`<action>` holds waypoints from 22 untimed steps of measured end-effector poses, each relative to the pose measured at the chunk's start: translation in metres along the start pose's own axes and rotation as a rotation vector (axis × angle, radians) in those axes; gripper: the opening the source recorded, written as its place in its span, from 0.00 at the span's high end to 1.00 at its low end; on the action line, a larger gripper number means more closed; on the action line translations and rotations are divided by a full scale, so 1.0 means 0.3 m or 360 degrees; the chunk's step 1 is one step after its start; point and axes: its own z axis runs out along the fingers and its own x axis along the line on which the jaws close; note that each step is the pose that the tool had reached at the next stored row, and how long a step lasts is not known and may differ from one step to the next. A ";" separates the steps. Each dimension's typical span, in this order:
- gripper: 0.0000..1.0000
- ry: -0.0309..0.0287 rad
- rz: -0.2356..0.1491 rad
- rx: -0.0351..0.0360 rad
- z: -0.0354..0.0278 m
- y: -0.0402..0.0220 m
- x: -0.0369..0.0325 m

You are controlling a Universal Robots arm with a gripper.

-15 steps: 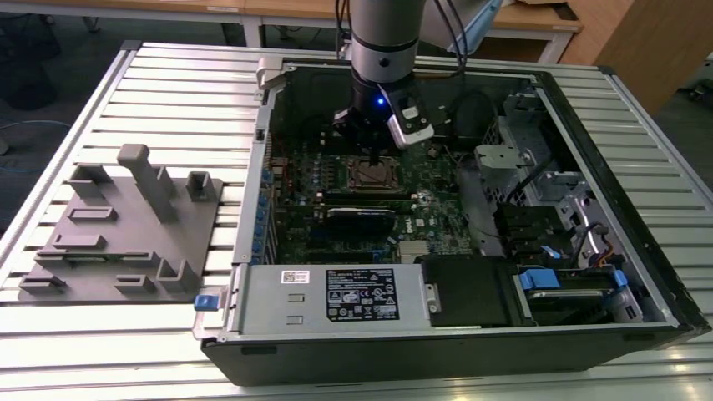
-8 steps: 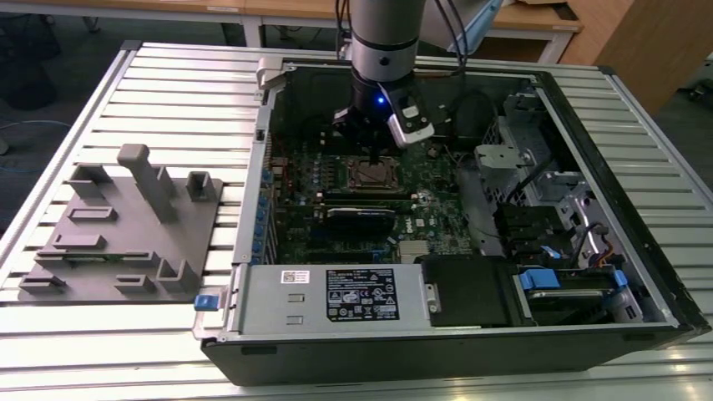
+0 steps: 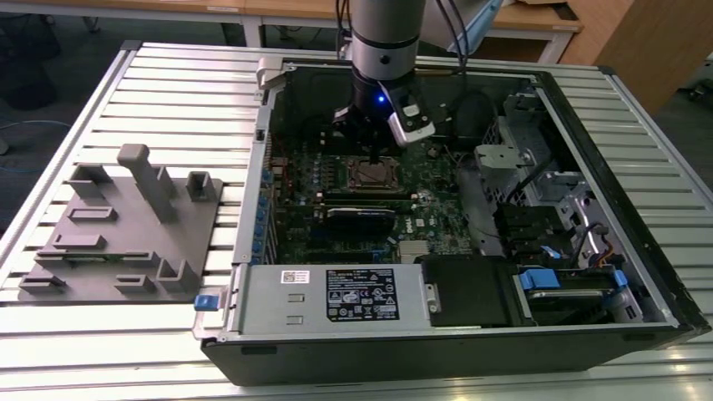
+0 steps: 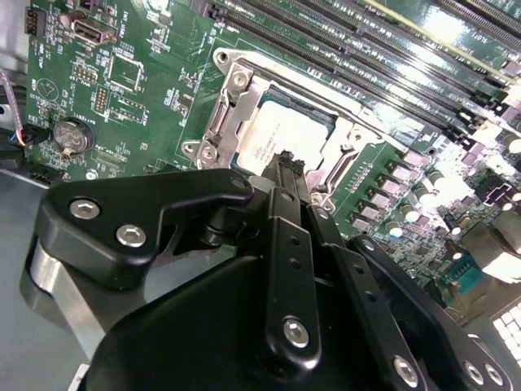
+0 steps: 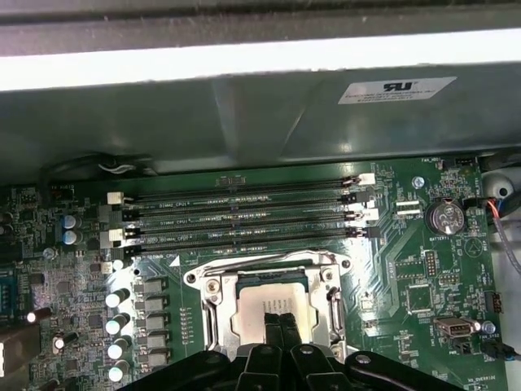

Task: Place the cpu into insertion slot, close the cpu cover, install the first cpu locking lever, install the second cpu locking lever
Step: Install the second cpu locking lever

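Observation:
The cpu (image 5: 260, 295) lies flat in the insertion slot (image 3: 371, 174) on the green motherboard, its dull silver top showing in both wrist views (image 4: 285, 130). A silver metal frame, the cpu cover (image 5: 213, 303), lies flat around the chip (image 4: 221, 122). My gripper (image 5: 277, 314) hangs straight over the socket, its black fingers (image 4: 281, 195) pressed together with the tips at the chip's top face. Nothing is held between them. In the exterior view the gripper (image 3: 373, 154) sits just behind the socket's far edge. Part of the chip is hidden by the fingers.
Several long black memory slots (image 5: 244, 216) run beside the socket. A round coin battery (image 5: 445, 217) sits nearby. The open case walls (image 3: 265, 150) ring the board, with the grey power supply (image 3: 334, 294) at the near edge. A grey fixture block (image 3: 123, 230) stands at the exterior view's left.

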 end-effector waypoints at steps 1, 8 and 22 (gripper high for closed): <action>0.89 -0.00001 0.0000 0.0000 0.000 -0.002 0.000; 0.89 -0.00002 0.0000 0.0000 -0.001 -0.026 -0.005; 0.89 0.00002 0.0001 0.0000 -0.010 -0.058 -0.010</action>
